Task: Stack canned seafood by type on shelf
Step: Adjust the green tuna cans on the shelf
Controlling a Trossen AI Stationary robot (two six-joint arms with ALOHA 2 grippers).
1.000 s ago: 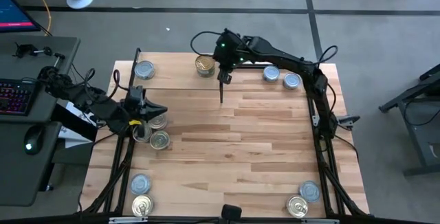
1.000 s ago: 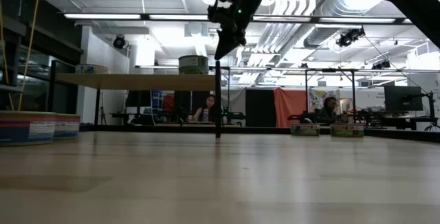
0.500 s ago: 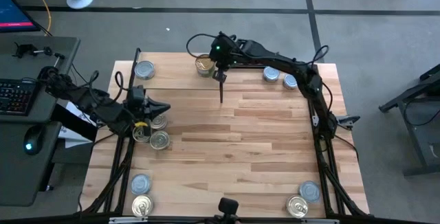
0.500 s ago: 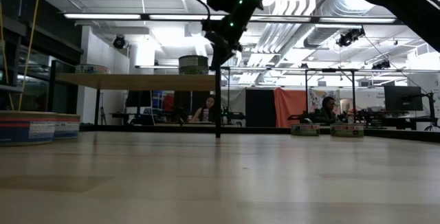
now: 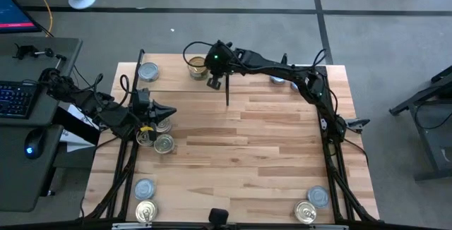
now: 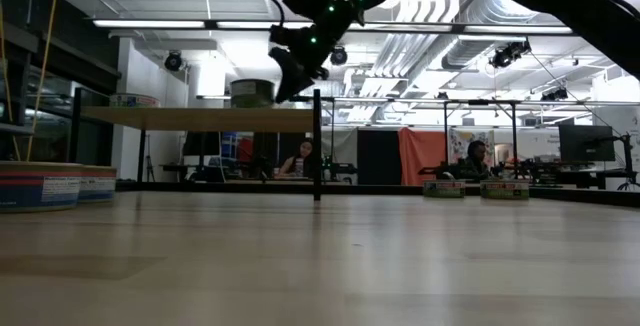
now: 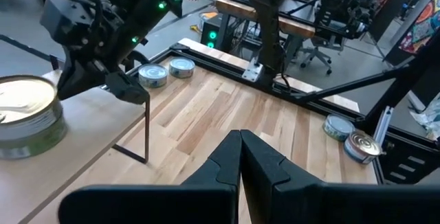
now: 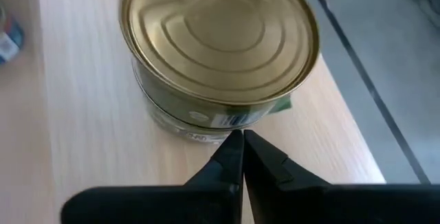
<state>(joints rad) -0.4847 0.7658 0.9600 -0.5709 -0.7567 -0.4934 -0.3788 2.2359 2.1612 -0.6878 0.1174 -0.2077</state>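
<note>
Grey concrete floor surrounds the plank-patterned tabletop [image 5: 268, 138], with a desk carrying a keyboard [image 5: 15, 97] and mouse off at 9 o'clock. Beyond the far edge, the low view shows an open workshop with ceiling ducts, an orange curtain and two seated people [image 6: 300, 159].

At 11 o'clock on the tabletop stands the shelf [image 5: 169, 82], a light-wood board on thin black uprights. On it sit a silver-blue tin [image 5: 148, 71] and a stack of two tins, the upper one gold-topped. The right pincer [image 5: 215, 83] is clenched, empty, its tips right against that gold tin's side. The left pincer [image 5: 168, 112] is also clenched and empty, at 9 o'clock over a cluster of tins [image 5: 161, 140].

More tins lie in pairs at 7 o'clock [image 5: 145, 200] and 5 o'clock [image 5: 311, 204]. Two further tins at 1 o'clock [image 7: 165, 71] are mostly covered by the right arm from above. Labels are too small to read.
</note>
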